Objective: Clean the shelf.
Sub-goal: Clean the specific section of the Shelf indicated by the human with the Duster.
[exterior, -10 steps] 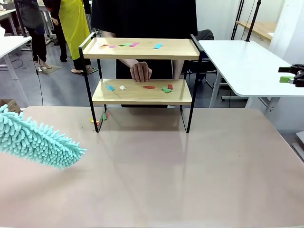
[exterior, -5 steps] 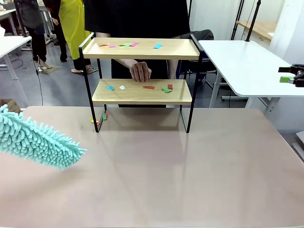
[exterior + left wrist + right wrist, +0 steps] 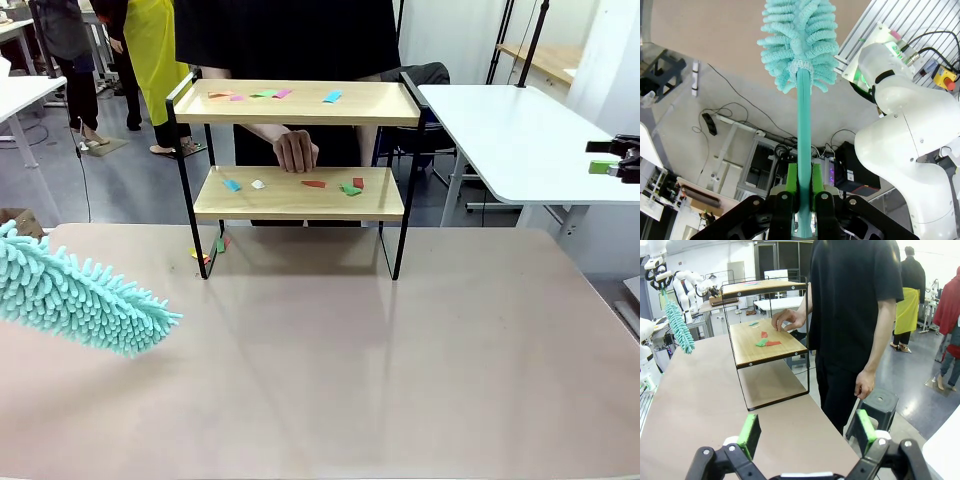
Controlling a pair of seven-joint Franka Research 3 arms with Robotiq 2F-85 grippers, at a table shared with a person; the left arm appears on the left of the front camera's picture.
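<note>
The shelf (image 3: 300, 116) is standing on the far half of the brown table (image 3: 420, 380), slightly left of centre, directly in front of a person in a black shirt (image 3: 300, 40). It consists of two light wooden boards carried in a thin black metal frame. The frame is forming raised rails along both short sides of the upper board, and its black legs are resting on the table. In the right wrist view the shelf (image 3: 765, 346) is showing the lower board raised clear of the table surface.

Small coloured paper scraps (image 3: 283, 94) are lying on the upper board, towards its left and middle. Further scraps (image 3: 350, 188) in blue, white, red and green are lying on the lower board. A few more (image 3: 208, 250) are lying on the table beside the left front leg.

The person's hand (image 3: 296, 150) is reaching over the rear edge of the lower board, fingers curled downward.

The left gripper (image 3: 804, 175) is clamping the teal handle of a fluffy duster (image 3: 800, 35). The duster (image 3: 85, 298) is hanging over the left side of the table, well apart from the shelf.

The right gripper (image 3: 805, 432) is standing with its jaws spread wide and nothing between them.
</note>
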